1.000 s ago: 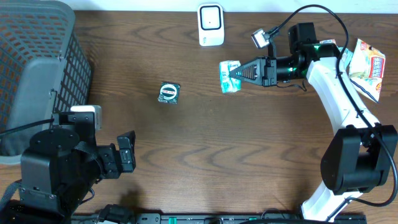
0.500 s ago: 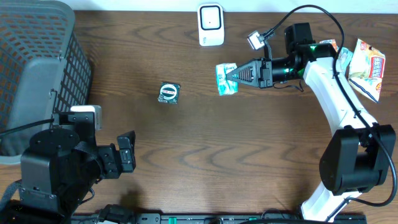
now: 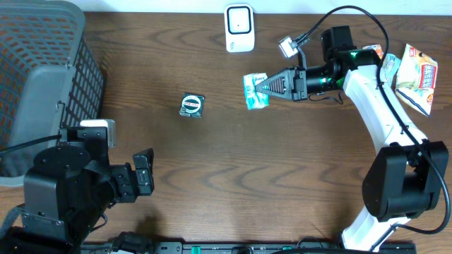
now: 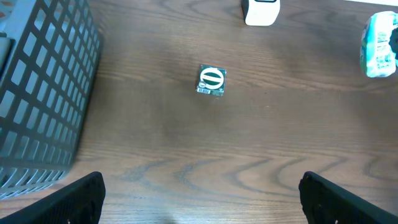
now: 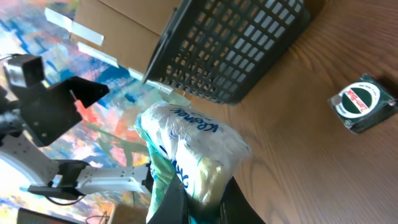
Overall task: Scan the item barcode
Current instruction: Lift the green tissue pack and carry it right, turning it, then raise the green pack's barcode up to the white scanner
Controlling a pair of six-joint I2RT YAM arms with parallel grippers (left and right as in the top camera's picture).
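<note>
Green-and-white tissue pack [image 3: 251, 92] is held just below and right of the white scanner [image 3: 239, 28], clamped in the right gripper [image 3: 261, 87]. Left gripper [image 3: 145, 173], far below-left of the scanner, has its jaws spread apart.

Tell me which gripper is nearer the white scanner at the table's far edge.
Right. The right gripper, holding the tissue pack, is close by the white scanner; the left gripper is much farther, at the near-left side.

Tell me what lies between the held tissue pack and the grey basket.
A small dark green packet with a round label lies on the wood between the tissue pack and the basket; the overhead view shows it.
</note>
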